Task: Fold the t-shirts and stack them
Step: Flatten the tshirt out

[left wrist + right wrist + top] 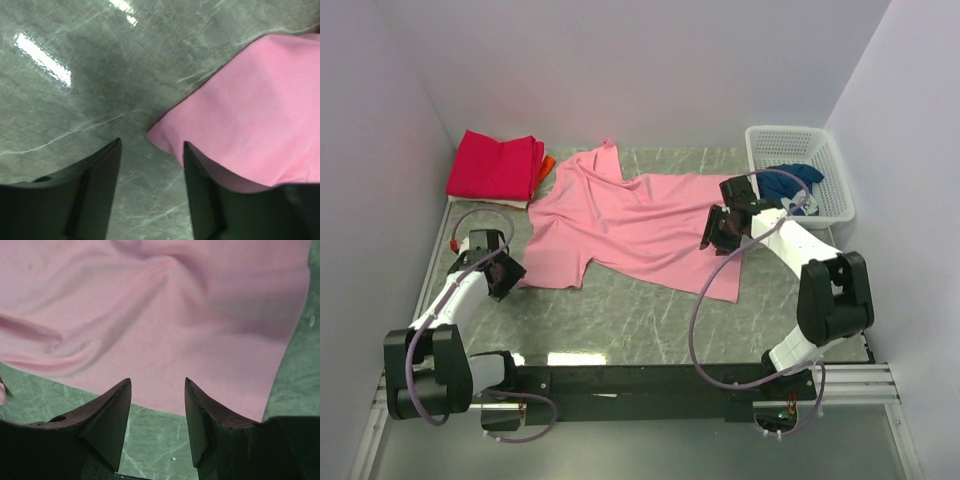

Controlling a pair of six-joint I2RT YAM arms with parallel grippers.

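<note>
- The pink shirt [630,225] lies spread on the table [620,320], one corner just ahead of the left gripper [151,150].
- Its hem runs under the right gripper [157,390].
- Both pairs of fingers stand apart, holding nothing.
- The cloth looks thin, light and limp, likely to bunch, so it is best pinched at that corner and the hem edge.

Plain light pink t-shirt [640,225], magenta-red t-shirt [495,165] at ten o'clock, orange t-shirt [548,166], dark blue t-shirt [788,183] with white print, white mesh basket [785,133] at two o'clock, grey-green white-veined table [620,320]

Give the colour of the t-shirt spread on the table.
Light pink t-shirt, clearest in the top external view.
</note>
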